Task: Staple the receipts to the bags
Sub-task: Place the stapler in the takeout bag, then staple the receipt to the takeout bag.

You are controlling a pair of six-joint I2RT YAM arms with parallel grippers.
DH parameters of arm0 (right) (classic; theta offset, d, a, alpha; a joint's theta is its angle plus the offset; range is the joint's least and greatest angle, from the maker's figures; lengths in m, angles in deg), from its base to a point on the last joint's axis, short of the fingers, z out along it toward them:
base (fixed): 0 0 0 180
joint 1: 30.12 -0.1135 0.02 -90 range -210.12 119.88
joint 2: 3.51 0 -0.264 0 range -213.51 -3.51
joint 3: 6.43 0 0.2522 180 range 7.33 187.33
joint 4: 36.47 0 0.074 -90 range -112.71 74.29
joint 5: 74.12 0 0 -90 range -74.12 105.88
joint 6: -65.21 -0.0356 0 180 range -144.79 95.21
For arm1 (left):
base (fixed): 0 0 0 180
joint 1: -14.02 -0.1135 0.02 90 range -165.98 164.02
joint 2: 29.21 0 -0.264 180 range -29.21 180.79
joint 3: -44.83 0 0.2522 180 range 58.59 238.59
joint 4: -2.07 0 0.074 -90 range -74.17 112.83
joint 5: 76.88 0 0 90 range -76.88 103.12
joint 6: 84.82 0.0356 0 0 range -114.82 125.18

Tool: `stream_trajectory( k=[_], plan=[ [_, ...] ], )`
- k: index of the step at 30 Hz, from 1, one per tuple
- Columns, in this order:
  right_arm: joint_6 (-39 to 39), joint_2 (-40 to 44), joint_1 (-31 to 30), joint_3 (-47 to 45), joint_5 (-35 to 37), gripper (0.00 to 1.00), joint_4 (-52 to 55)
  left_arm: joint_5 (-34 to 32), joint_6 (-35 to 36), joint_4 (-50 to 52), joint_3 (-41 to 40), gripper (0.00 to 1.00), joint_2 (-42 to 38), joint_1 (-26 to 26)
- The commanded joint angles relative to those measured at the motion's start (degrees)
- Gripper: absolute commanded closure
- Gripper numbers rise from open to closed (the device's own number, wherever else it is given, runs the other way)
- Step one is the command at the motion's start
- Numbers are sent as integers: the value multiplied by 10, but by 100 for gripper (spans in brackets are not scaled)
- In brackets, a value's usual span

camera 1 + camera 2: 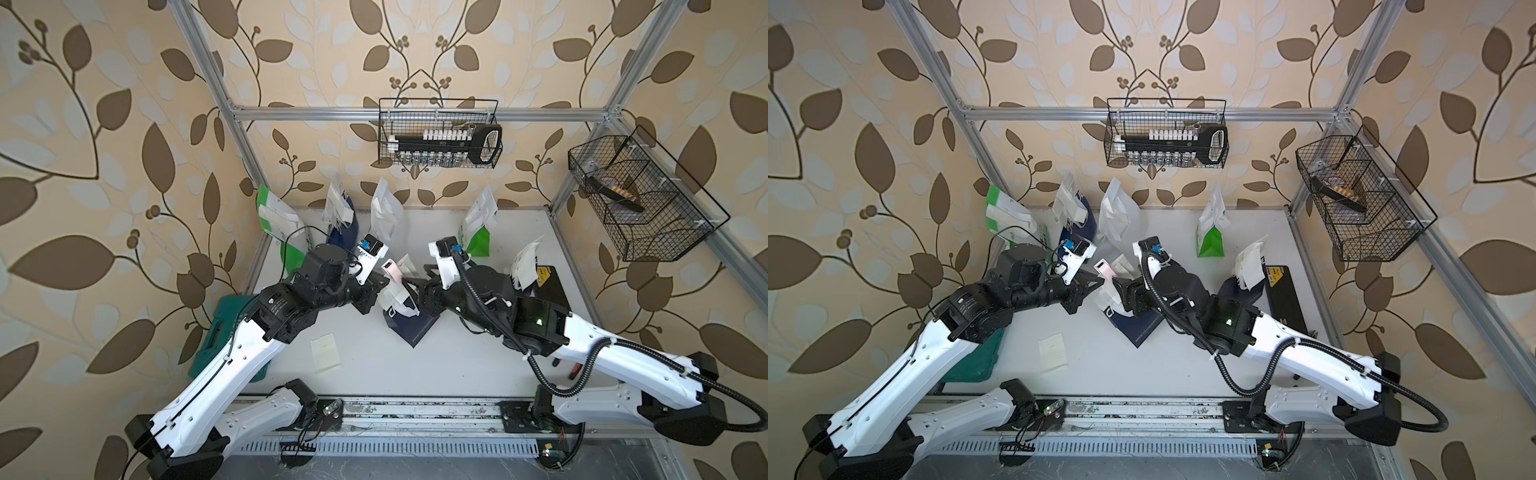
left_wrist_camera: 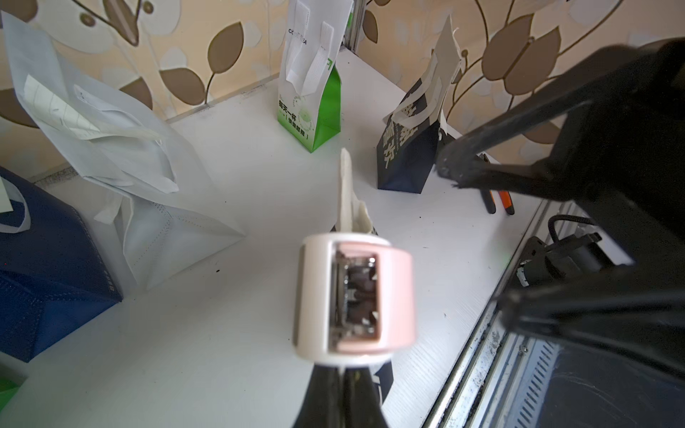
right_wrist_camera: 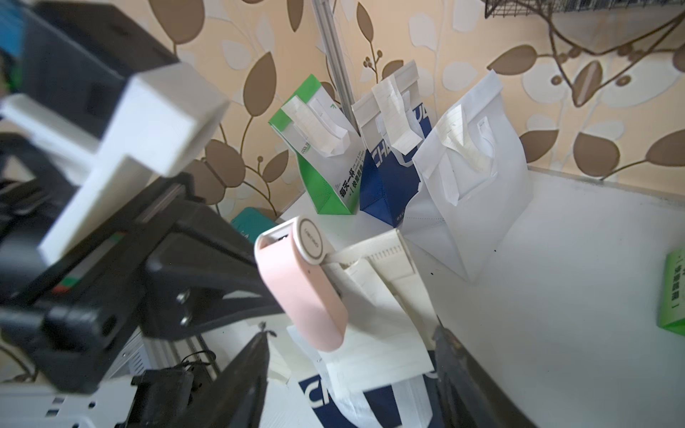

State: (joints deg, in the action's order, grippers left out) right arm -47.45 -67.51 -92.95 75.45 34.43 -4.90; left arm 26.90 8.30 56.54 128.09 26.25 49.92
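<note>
Left gripper point(image 2: 343, 385) pinches the pink stapler point(image 2: 354, 300), its mouth over a receipt point(image 3: 374, 292) on the folded top of the navy bag point(image 1: 409, 328) mid-table (to pin slip to bag, I'd guess), while right gripper point(image 3: 352, 333) hangs spread around the bag, holding nothing.

Left gripper point(image 2: 343, 385) clamped tight, facing the right gripper point(image 3: 352, 333), whose jaws stand wide apart.

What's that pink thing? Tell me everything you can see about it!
A small stapler, smooth pink plastic with a white side and a round white cap. The left gripper is shut on it, holding it tilted. Cream paper at the top of a navy bag sits in its mouth.
</note>
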Motion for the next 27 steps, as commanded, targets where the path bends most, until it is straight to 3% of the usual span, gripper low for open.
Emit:
stream_trajectory(
  k=[1,5,7,14,19,27],
  plan=[
    [74,45,15,-21,-81,24,-14,53,67,-5,14,100,-20,-3],
    [111,58,109,-23,-319,16,0,139,92,28,29,100,-16,-2],
    [144,51,146,-9,-394,12,31,180,100,42,37,100,-11,0],
    [178,16,267,4,-650,8,49,195,107,56,35,100,-5,17],
    [207,-23,268,19,-728,4,57,200,108,56,38,100,0,25],
    [262,-70,266,46,-750,4,97,190,107,53,37,100,9,45]
  ],
)
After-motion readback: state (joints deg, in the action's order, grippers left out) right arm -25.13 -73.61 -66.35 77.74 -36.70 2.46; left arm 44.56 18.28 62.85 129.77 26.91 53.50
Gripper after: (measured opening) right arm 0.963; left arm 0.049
